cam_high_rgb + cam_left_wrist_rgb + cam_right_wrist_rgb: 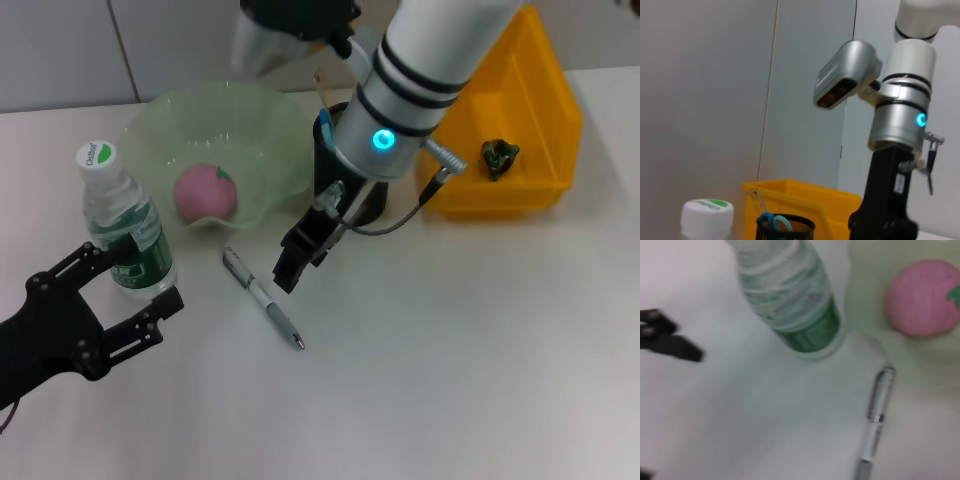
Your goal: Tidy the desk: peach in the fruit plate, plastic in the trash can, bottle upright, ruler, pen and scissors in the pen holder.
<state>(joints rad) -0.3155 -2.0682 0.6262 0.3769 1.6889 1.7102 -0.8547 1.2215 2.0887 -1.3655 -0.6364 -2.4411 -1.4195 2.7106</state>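
A clear water bottle (122,215) with a green label stands upright at the left; it also shows in the right wrist view (790,295). My left gripper (150,274) is open, its fingers well above the table near the bottle. A silver pen (262,297) lies on the table, seen close in the right wrist view (877,415). My right gripper (290,270) hangs just above the pen's right side. A pink peach (205,192) lies in the green fruit plate (270,120). The black pen holder (785,227) holds blue scissors (772,221) and a clear ruler (757,200).
A yellow trash can (530,90) lies at the back right with a dark green scrap of plastic (499,155) in it. The right arm (420,80) covers most of the pen holder in the head view. The white table (450,350) stretches in front.
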